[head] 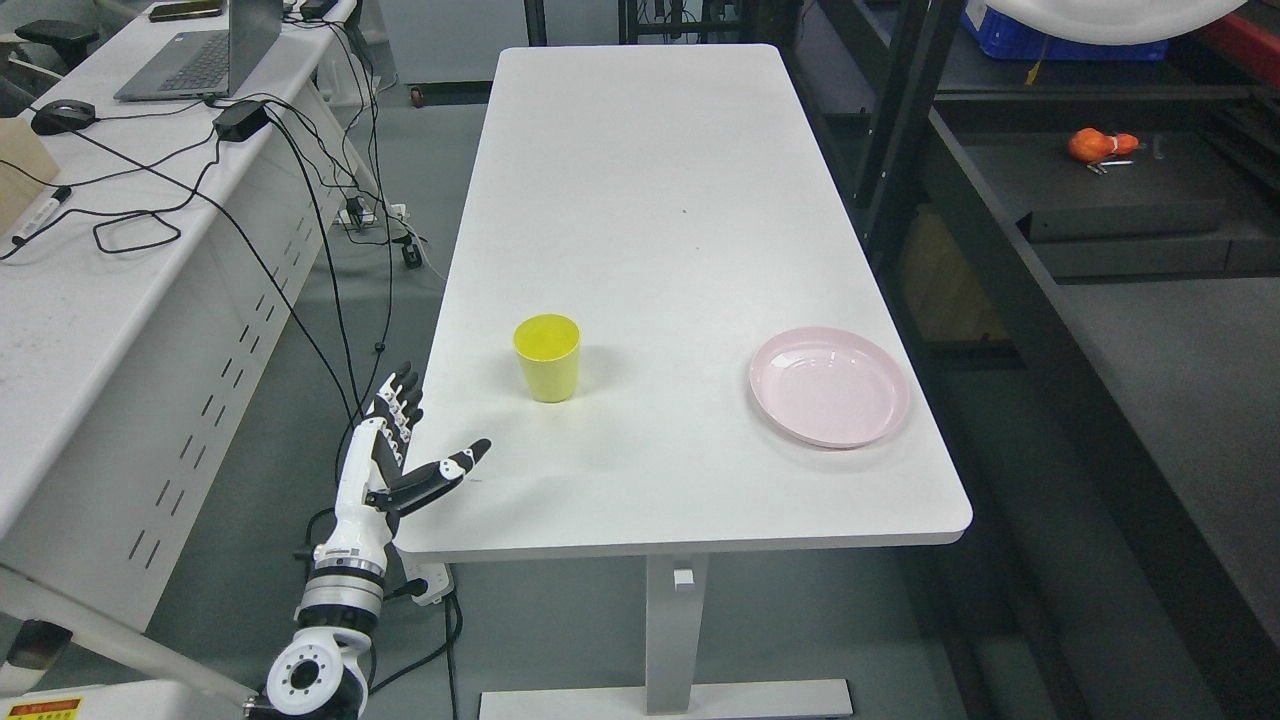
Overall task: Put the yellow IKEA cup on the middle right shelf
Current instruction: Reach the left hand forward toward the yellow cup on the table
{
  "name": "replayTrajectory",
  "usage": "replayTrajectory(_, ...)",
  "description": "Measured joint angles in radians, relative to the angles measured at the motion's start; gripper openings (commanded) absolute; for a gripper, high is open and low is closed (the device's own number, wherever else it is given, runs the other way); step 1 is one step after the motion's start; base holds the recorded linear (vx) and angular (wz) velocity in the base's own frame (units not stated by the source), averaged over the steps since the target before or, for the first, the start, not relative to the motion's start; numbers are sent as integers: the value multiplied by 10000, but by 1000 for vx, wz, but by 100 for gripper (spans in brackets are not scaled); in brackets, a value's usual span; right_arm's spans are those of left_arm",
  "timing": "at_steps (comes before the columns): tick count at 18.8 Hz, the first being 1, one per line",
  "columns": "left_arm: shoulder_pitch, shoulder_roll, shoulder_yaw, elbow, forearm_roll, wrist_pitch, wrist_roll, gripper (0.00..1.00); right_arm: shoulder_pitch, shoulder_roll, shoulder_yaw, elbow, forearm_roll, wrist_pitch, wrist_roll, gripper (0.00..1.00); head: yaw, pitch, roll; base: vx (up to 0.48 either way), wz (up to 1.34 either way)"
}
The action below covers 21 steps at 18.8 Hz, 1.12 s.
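The left hand [395, 455] comes up from the lower left with its white-and-black fingers spread and its thumb stuck out sideways over the near left edge of the long white rectangular table [640, 200]; it holds nothing. The right hand is out of view.

Just beyond the thumb and a little to its right stands the small yellow plastic cup [547, 357], upright on the tabletop, apart from the hand and untouched. Its mouth faces up and it looks empty.

The likely trouble, as I judge it: the cup is light and tapers toward its base, so a finger arriving first on one side could push it over or skate it across the smooth surface before the thumb closes. A grip taken too near the rim could also let it slip.

Well off to the hand's right, near the table's right edge, lies a shallow round pink plate [829, 386], with nothing on it.

Farther right and beyond runs the dark metal shelving [1100, 210], carrying a small orange object [1098, 145]
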Motion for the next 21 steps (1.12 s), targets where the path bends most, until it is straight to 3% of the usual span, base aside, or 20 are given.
replayTrajectory(16, -411, -59, -12, 186, -8, 118, 4, 99, 2, 0, 0, 0, 0, 0, 0, 99, 0, 0, 0, 14, 11)
replayTrajectory(21, -1156, -101, -13, 1056, -17, -599, 4, 99, 2, 0, 0, 0, 0, 0, 0, 99, 0, 0, 0, 0, 0)
